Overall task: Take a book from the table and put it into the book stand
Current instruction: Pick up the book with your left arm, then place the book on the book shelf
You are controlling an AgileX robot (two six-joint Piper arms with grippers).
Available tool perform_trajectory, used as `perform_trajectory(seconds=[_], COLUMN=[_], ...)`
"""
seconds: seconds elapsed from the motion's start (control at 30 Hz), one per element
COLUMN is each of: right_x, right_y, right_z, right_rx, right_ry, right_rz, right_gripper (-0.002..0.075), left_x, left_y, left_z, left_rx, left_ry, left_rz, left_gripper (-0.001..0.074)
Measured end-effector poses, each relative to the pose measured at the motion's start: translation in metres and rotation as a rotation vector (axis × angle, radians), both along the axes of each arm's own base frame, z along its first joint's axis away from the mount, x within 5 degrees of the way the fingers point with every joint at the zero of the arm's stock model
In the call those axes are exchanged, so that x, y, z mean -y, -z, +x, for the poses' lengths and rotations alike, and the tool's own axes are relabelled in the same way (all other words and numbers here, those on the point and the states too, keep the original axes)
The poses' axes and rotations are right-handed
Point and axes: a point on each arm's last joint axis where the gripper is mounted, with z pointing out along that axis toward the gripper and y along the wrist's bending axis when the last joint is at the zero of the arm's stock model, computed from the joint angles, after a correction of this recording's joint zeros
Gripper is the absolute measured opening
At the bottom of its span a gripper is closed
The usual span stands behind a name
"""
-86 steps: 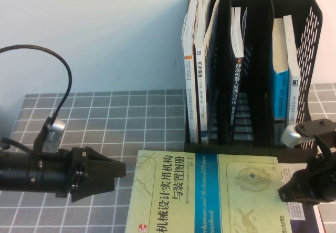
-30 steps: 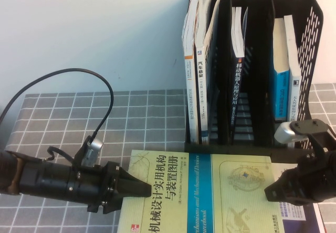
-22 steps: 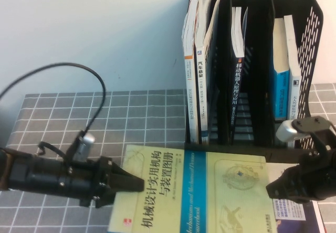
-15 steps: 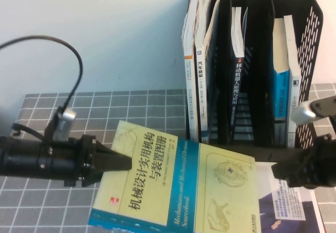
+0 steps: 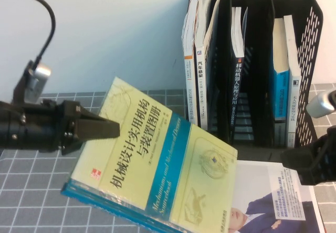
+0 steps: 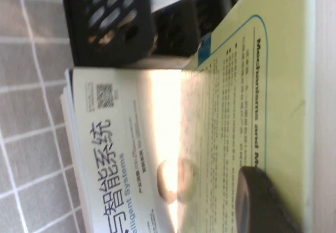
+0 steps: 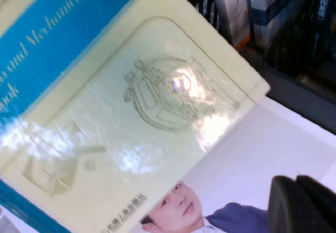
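Note:
The book (image 5: 157,165), pale yellow-green with a blue band, hangs tilted above the table (image 5: 136,99), its left edge raised. My left gripper (image 5: 116,129) is shut on that raised edge. In the left wrist view one finger (image 6: 257,201) presses on the book's cover (image 6: 252,86). My right gripper (image 5: 287,158) is shut and empty, just right of the book, above the magazine. The right wrist view shows its closed tips (image 7: 302,204) beside the book's cover (image 7: 105,112). The black book stand (image 5: 310,33) stands behind, with standing books in all three compartments.
A white magazine (image 5: 262,191) with a suited man's portrait lies flat on the table under the book's right end, also in the right wrist view (image 7: 252,159). The stand's middle compartment (image 5: 257,75) has open room beside a dark-spined book (image 5: 237,86).
My left gripper has risen with the book's left edge, lifting and tilting the book off the table. My right gripper has risen too. The magazine underneath is now uncovered.

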Motion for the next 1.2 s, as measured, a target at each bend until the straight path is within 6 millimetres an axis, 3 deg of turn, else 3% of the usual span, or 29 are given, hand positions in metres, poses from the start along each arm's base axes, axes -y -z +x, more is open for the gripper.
perform_trajectory(seconds=[0.2,0.47,0.67,0.93,1.2], right_x=[0.002,0.006,0.012,0.021,0.022], right_y=[-0.001,-0.014,-0.038,-0.067,-0.07], right_z=[0.003,0.0,-0.01,-0.028,-0.031], right_rx=[0.034,0.123,0.25,0.413,0.427], right_ry=[0.025,0.058,0.097,0.15,0.15], right_rz=[-0.013,-0.012,0.008,0.037,0.042], right_gripper=[-0.0002,-0.0003,-0.0002,-0.0002,-0.0002], left_x=[0.008,0.053,0.077,0.071,0.071], left_y=[-0.032,-0.068,-0.1,-0.131,-0.152], left_z=[-0.004,-0.016,-0.017,-0.011,-0.009], left_rx=[0.08,0.133,0.201,0.283,0.319], left_ry=[0.024,0.153,0.12,0.007,-0.053], left_rz=[0.035,0.013,0.041,0.204,0.148], left_gripper=[0.0195,0.0195,0.0195,0.0195,0.0195])
